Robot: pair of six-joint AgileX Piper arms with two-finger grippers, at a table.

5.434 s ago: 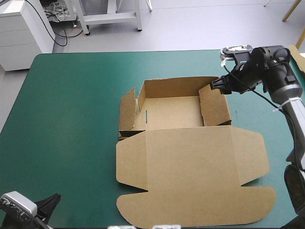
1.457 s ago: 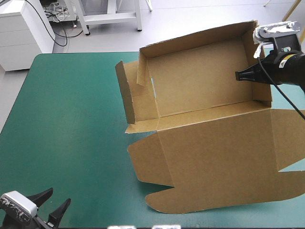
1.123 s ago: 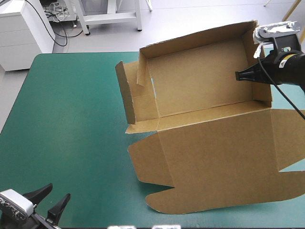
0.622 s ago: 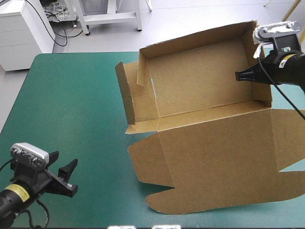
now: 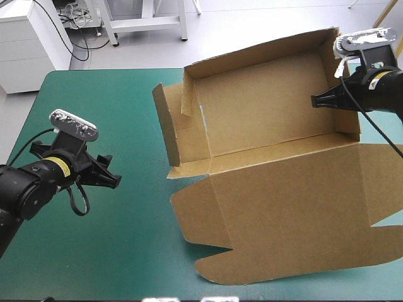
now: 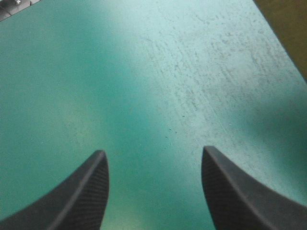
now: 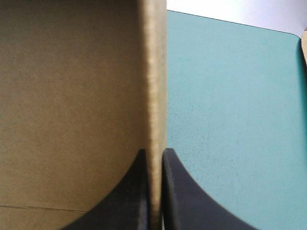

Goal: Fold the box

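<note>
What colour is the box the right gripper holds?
Plain brown, no print. The box shows best in the high view, its wall clamped by the right gripper.

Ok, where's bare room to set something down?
Bare teal-green cover left of the box: one patch between the left gripper and the far edge, one toward the near edge. The box, held by the right gripper, crowds the right half.

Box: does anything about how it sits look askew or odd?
Yes. The box hangs tilted, its tray end lifted off the teal-green cover by the right pincer, shut on the right wall. The left outer flap splays out untucked. The left pincer is open, apart from it.
</note>
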